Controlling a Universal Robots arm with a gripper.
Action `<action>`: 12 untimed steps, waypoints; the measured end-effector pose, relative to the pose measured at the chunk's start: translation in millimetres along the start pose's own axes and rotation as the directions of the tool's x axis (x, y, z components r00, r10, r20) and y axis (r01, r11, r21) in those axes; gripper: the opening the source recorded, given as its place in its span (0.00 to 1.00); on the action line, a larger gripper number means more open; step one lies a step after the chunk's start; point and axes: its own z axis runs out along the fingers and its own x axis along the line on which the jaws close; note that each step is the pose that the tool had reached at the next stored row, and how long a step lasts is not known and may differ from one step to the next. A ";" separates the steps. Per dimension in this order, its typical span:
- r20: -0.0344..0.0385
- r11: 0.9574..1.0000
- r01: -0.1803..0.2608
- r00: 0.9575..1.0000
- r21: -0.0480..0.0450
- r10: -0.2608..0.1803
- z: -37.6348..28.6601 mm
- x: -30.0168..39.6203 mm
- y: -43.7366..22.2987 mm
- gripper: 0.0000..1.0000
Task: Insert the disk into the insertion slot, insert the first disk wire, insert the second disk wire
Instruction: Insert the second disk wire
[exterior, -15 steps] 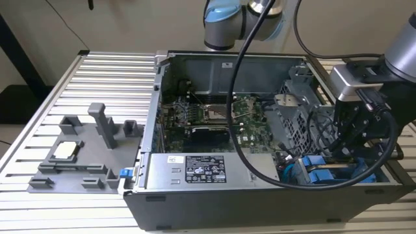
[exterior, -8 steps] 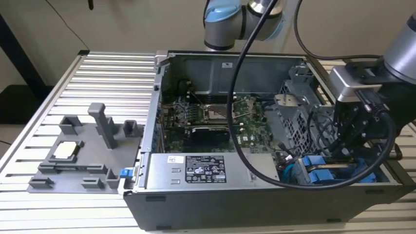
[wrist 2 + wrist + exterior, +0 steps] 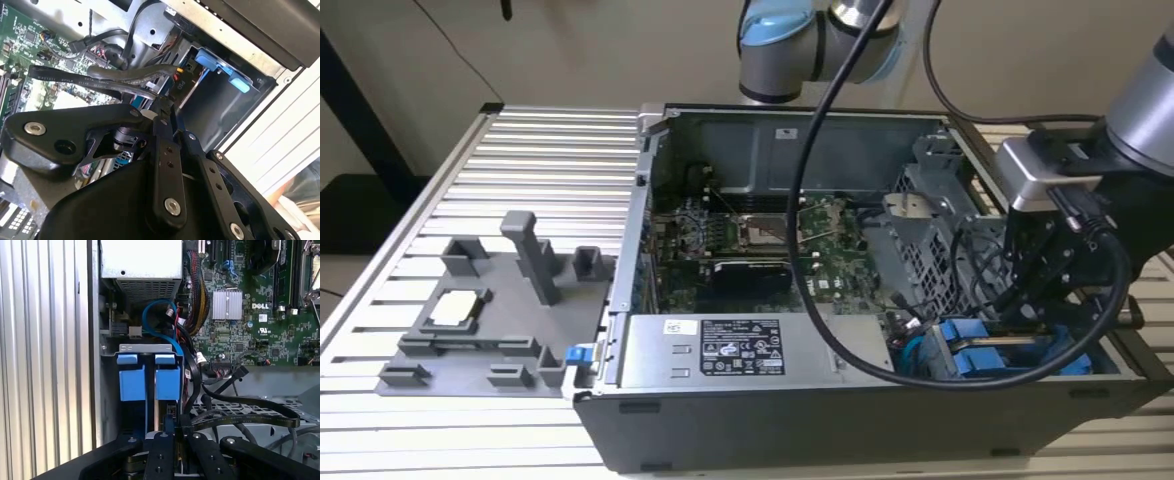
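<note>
Working a disk wire (image 3: 176, 412), I had the claw (image 3: 172, 432) pinched narrow on its connector at the disk (image 3: 150, 382), already seated in the insertion slot (image 3: 987, 350), near right corner. Next called for straight push.

Black cables (image 3: 235, 412) crowding the tool (image 3: 172, 432), blue-railed insertion slot (image 3: 149, 382) beside case wall (image 3: 95, 340)

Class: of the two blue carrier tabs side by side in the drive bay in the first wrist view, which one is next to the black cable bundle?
The blue tab beside the black cable bundle; the other tab sits by the case wall.
</note>
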 end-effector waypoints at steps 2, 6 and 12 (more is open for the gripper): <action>0.000 1.000 0.000 1.000 0.000 0.000 0.6 0.0 -0.3 0.16; 0.000 1.000 0.000 1.000 0.000 0.000 1.8 0.1 -0.5 0.16; 0.000 1.000 0.000 1.000 0.000 0.000 5.4 0.2 -0.7 0.16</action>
